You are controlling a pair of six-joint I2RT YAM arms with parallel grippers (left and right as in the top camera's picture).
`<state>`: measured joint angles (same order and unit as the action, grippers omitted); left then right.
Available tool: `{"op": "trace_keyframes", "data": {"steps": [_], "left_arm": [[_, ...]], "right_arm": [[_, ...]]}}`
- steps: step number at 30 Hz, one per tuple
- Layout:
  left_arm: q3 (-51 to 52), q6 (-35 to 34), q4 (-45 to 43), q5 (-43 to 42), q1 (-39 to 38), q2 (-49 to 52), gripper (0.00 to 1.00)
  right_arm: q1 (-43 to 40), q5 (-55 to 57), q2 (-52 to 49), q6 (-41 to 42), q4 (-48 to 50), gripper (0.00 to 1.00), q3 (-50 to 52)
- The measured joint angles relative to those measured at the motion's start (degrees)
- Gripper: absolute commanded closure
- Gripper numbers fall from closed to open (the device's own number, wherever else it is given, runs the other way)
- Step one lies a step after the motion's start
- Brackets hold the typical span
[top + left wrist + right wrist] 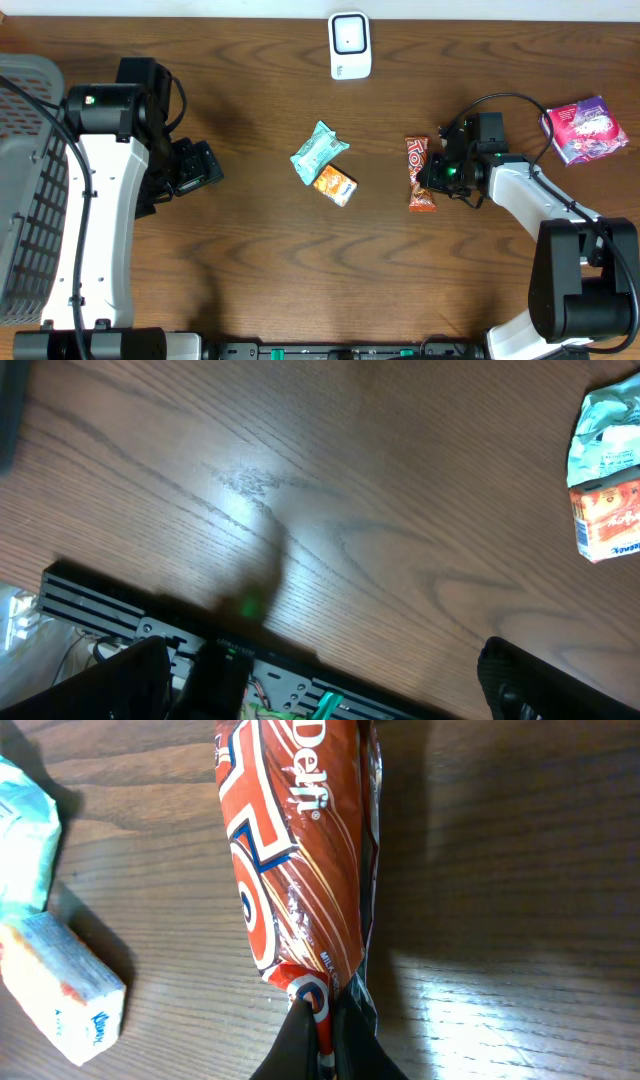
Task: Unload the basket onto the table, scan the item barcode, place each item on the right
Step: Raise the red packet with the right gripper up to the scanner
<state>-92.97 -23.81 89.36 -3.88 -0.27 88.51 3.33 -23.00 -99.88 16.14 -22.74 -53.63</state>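
The item in hand is a red-brown chocolate bar (419, 172) lying on the wooden table right of centre. My right gripper (430, 178) is shut on the side of its wrapper. In the right wrist view the bar (300, 850) runs upward from my right gripper (322, 1025), whose black fingertips pinch the crimped wrapper edge. No barcode shows on the bar. A white scanner (350, 46) stands at the table's far edge, centre. My left gripper (196, 165) hangs open over bare wood at the left, and the left wrist view shows nothing inside that gripper (325, 690).
A teal packet (319, 150) and a small orange box (335, 185) lie touching at mid table, also seen as packet (605, 435) and box (610, 520). A pink packet (585, 128) lies far right. A grey basket (25, 200) fills the left edge.
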Motion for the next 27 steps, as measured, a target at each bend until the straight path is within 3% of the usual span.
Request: {"op": "trace_keyframes", "data": {"steps": [13,20,27], "left_arm": [[0.00,0.00,0.00,0.00,0.00,0.00,0.02],[0.00,0.00,-0.02,0.00,0.00,0.00,0.02],[0.00,0.00,0.00,0.00,0.00,0.00,0.02]], "right_arm": [[0.02,-7.93,0.00,0.90,2.78,0.99,0.00],[2.16,-15.82,0.00,10.82,18.32,0.99,0.02],[10.14,-8.31,0.04,24.65,34.64,0.99,-0.04]]}}
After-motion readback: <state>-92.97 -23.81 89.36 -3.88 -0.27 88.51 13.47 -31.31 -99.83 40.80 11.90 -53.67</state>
